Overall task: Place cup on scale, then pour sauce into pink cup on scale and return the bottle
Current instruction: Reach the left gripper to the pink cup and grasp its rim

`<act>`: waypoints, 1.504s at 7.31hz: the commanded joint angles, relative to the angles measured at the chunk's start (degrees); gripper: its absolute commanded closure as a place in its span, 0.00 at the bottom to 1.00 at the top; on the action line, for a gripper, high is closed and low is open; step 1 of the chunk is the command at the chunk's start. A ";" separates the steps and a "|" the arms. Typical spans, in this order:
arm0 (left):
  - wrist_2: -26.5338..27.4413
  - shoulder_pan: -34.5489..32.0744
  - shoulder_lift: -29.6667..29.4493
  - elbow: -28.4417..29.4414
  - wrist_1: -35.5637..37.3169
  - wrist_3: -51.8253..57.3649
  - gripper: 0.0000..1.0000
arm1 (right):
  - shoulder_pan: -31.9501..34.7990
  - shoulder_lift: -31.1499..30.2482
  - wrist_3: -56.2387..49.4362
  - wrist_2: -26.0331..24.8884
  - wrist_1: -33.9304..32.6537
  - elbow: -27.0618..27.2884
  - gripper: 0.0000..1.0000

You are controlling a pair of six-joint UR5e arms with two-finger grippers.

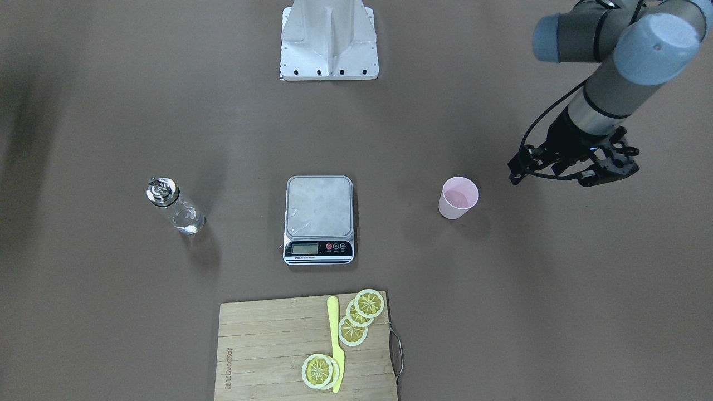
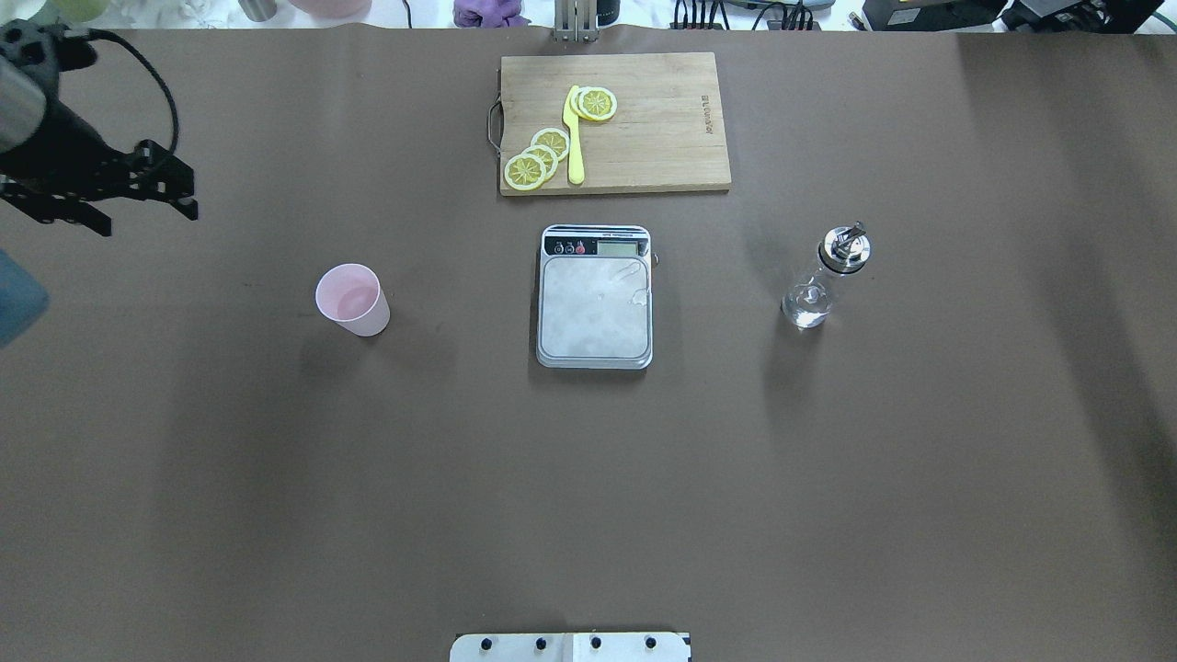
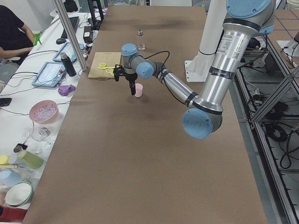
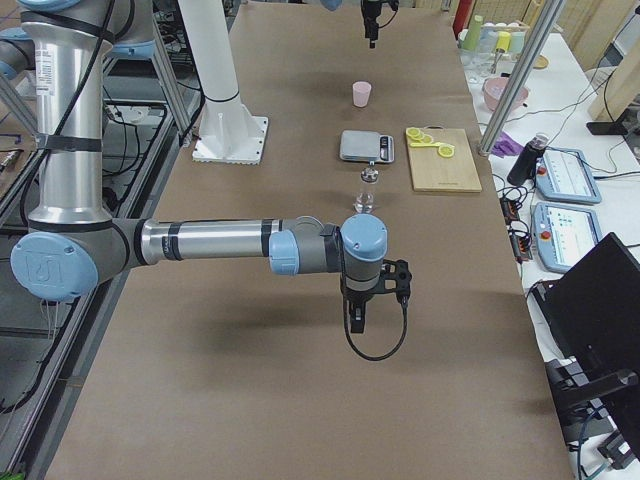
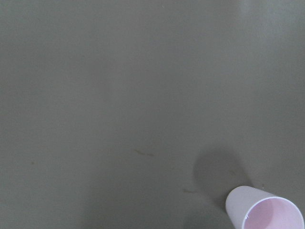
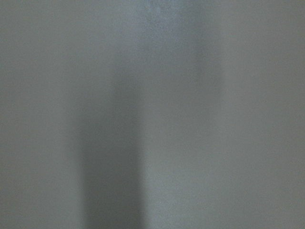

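The cup [image 2: 351, 299] stands off the scale [image 2: 595, 308], toward the table's left edge; the left gripper [image 2: 142, 213] hovers near, spread and empty, seemingly to fetch it; the right gripper [image 4: 375, 298] is spread too.

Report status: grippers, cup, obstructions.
Left gripper open, empty, off beside cup. Right gripper open, away from bottle. Cup upright on table, not yet on scale. Nothing between cup and scale.

Table [image 2: 588, 506] covered in brown paper. White side bench [image 3: 14, 121] alongside, carrying tablets [image 3: 49, 74] and bowl [image 3: 44, 112]. Aluminium post [image 3: 70, 32] at table edge. Lighting even.
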 commanded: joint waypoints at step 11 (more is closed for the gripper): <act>5.23 8.48 -2.80 7.75 -7.94 -4.82 0.28 | 0.08 0.09 0.00 1.81 -0.09 -0.56 0.00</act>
